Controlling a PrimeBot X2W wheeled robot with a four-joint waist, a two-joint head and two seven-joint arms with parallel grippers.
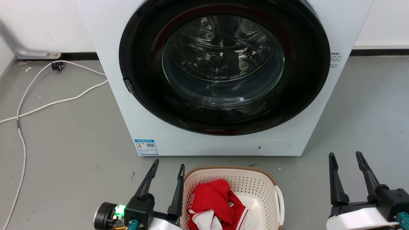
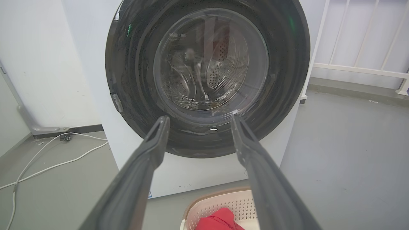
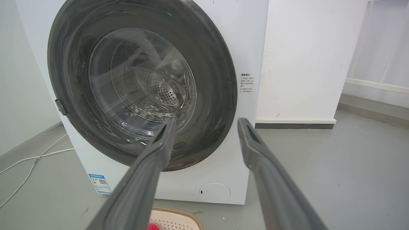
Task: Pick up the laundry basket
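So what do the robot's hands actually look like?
The left gripper and right gripper each have two long, dark, tapering fingers on a black block. The left wrist carries a green light and a black round cap; the right forearm is white, with a teal plug.

A blue sticker [image 1: 146, 147] with a QR code sits at the lower left of the front of the white washing machine [image 1: 223, 145], its print too small to read. Small black print [image 1: 335, 60] right of the door [image 1: 143, 64] is equally illegible. White block letters [image 1: 194, 199] cross a red garment [image 1: 211, 195] in the laundry basket [image 1: 255, 182], too creased to make out
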